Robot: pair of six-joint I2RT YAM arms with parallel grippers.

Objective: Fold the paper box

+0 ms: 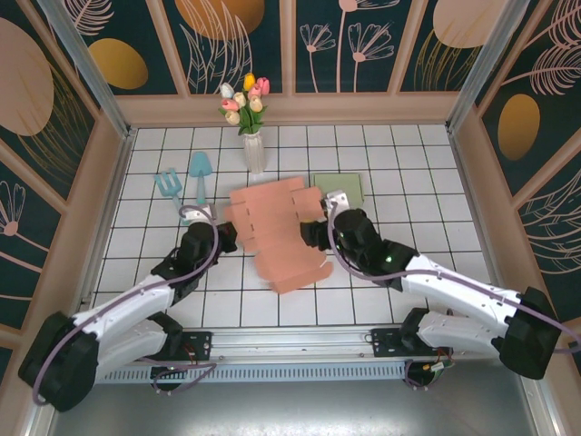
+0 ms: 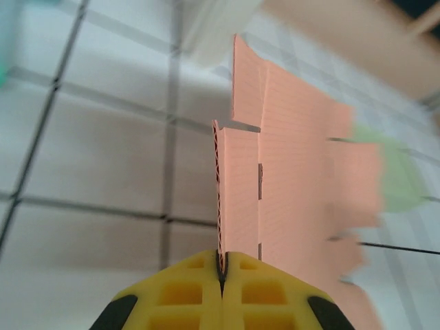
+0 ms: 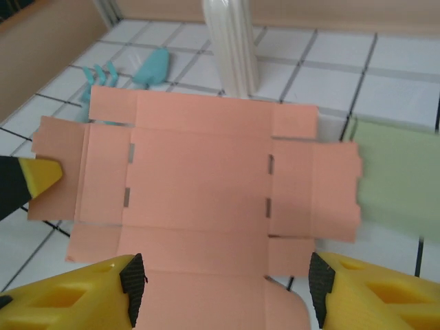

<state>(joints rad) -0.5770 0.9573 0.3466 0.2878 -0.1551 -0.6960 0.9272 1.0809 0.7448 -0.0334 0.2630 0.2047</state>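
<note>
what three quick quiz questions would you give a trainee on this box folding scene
1. True or false: the left tool is shut on a flap of the paper box.
2. The right tool is: A open, B shut on a flap, C shut on a spoon.
3. Fill in: the tulips stand in a white ____ beyond the box.
Key: 1 true; 2 A; 3 vase.
</note>
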